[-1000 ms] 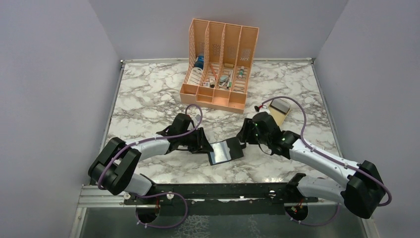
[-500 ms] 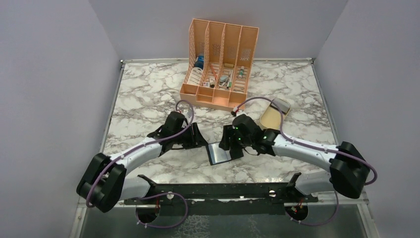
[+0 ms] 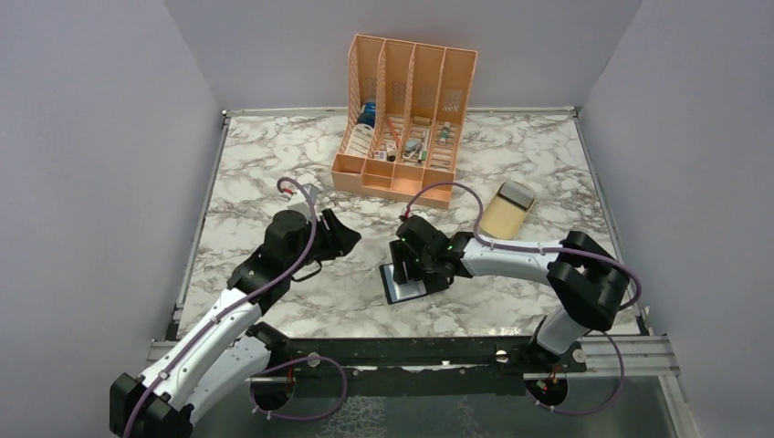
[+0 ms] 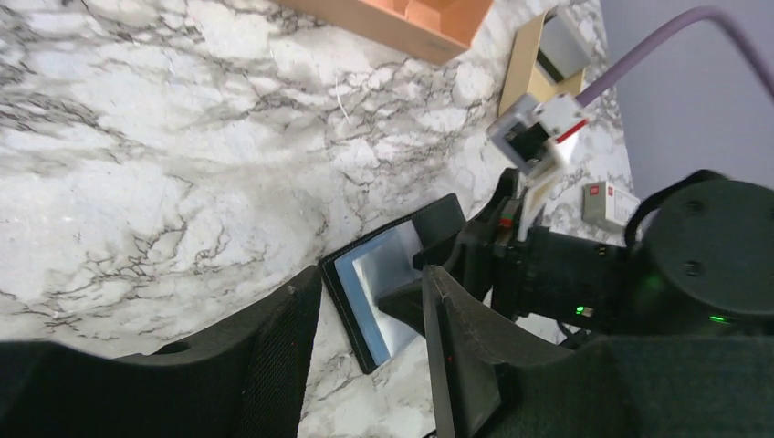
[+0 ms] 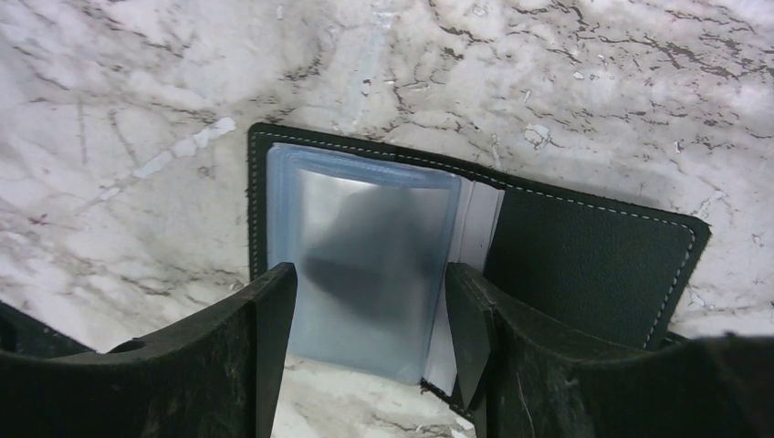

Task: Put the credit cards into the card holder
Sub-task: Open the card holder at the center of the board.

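The card holder (image 3: pixel 408 285) lies open on the marble, a black wallet with clear greyish pockets (image 5: pixel 365 242) and a black cover (image 5: pixel 584 260). My right gripper (image 3: pixel 413 271) hovers low over it, open and empty; its jaws straddle the pocket stack (image 5: pixel 370 338). My left gripper (image 3: pixel 345 239) is open and empty, a short way left of the wallet, which shows between its fingers (image 4: pixel 379 283). A greyish card (image 3: pixel 516 193) lies on the beige dish (image 3: pixel 500 219). A small whitish thing with a red mark (image 4: pixel 610 203) lies beyond the right arm; it may be a card.
A tall orange slotted organizer (image 3: pixel 402 119) with small items stands at the back centre. The beige dish sits right of the wallet, behind the right arm. Grey walls close in the table on three sides.
My left gripper has drawn back to the left, off the wallet's edge. My right gripper has moved left from beside the dish to over the open wallet.
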Controlling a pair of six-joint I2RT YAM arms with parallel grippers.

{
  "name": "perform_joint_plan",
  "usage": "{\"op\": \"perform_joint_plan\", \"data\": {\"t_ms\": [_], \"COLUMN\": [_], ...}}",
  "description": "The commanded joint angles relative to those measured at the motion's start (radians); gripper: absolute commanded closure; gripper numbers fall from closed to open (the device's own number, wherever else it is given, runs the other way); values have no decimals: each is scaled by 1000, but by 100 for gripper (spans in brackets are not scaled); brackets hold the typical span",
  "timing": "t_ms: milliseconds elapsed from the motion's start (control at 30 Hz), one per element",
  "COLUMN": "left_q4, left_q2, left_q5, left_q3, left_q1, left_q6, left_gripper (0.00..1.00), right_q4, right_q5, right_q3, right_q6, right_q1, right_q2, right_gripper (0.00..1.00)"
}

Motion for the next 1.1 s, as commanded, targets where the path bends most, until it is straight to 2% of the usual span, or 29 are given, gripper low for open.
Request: {"op": "perform_joint_plan", "data": {"t_ms": [0, 533, 767, 1067], "left_q4": [-47, -84, -91, -4], "left_q2": [-77, -176, -194, -76], "left_q5": [-101, -143, -153, -29], "left_q3": [17, -10, -26, -106], "left_q1": [4, 4, 4, 3], "left_q6": [25, 0, 20, -20], "left_gripper": [52, 52, 51, 53], "right_q4": [9, -85, -66, 4], "right_q5": [28, 167, 184, 149], "right_q3": [33, 112, 109, 58], "right_q6": [-16, 2, 3, 41], "right_q1": [8, 62, 64, 64], "right_q2": [54, 165, 166, 125], "right_gripper": [38, 35, 45, 55]}}
